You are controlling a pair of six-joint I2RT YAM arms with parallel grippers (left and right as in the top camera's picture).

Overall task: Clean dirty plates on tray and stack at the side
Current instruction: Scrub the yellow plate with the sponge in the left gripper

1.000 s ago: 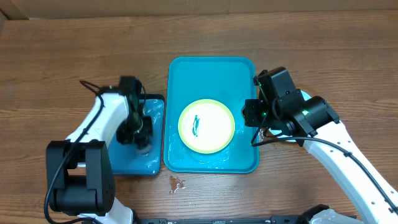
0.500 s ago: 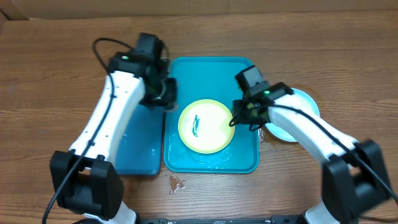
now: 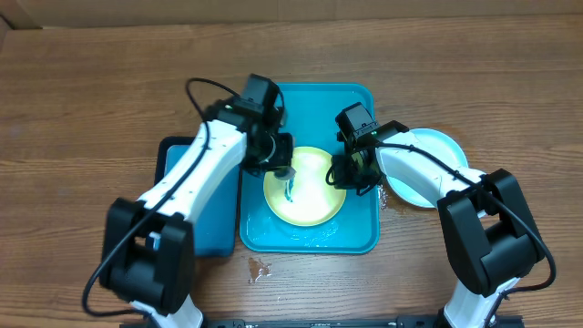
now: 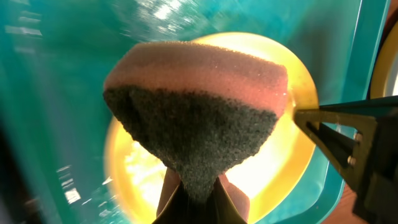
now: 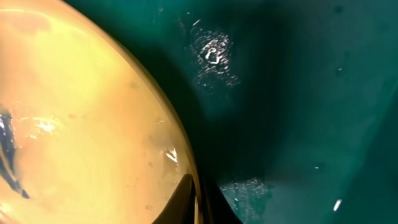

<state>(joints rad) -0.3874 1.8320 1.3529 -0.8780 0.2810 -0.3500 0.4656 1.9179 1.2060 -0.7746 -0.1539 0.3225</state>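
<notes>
The teal tray [image 3: 310, 109] in the middle of the frame holds 1 yellow-green plate [image 3: 314, 199] with a dark blue smear [image 3: 290, 189] left of its centre. The left gripper [image 4: 198, 190] pinches a grey-and-pink sponge [image 4: 199, 106] over that plate. The right gripper [image 5: 198, 196] is nipped tight on the plate's right rim. 1 pale blue-white plate [image 3: 433, 159] lies on the table, just right of the tray. A smaller blue tray [image 3: 214, 228] sits at left.
</notes>
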